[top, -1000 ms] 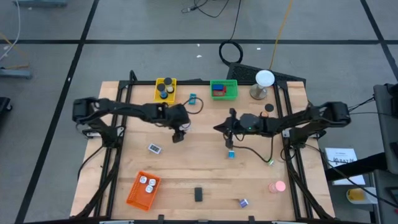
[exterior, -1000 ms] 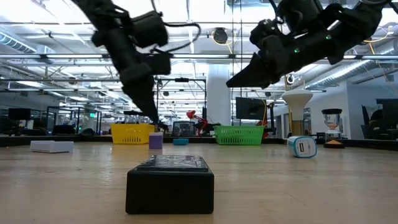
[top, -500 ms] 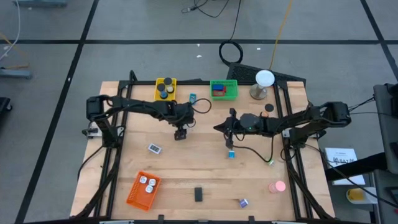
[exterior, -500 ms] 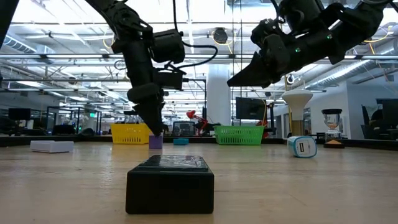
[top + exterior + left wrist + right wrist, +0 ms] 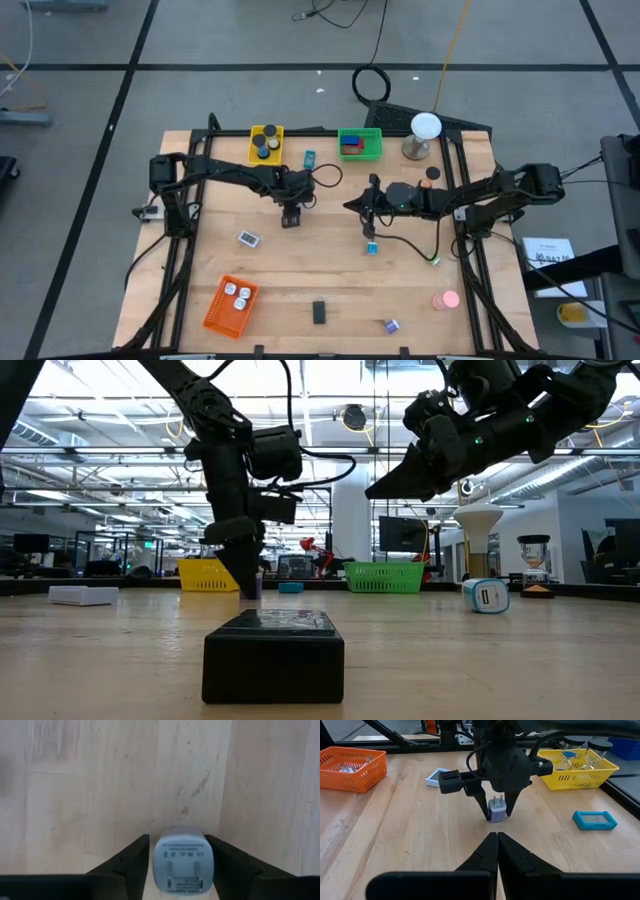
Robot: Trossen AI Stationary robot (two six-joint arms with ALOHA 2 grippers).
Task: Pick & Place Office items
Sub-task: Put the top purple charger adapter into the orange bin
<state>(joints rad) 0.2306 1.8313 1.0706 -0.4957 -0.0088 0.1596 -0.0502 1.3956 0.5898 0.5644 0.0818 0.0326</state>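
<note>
1. A purple plug (image 5: 180, 865) stands prongs-up on the wooden table (image 5: 330, 275), near the yellow basket (image 5: 266, 143)
2. The left gripper (image 5: 497, 815) straddles it, fingers close beside it, not clearly gripping
3. The right gripper (image 5: 496, 838) hovers nearby, closed and empty

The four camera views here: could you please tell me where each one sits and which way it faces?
High view: overhead, facing down on the table; both arms show.
Low view: at tabletop height, looking across past the black block; both arms hang from above.
Left wrist view: looks down between the left tool fingers at the purple plug adapter.
Right wrist view: past the shut right tool, facing the left arm.
Both wrist views share the adapter.
</note>
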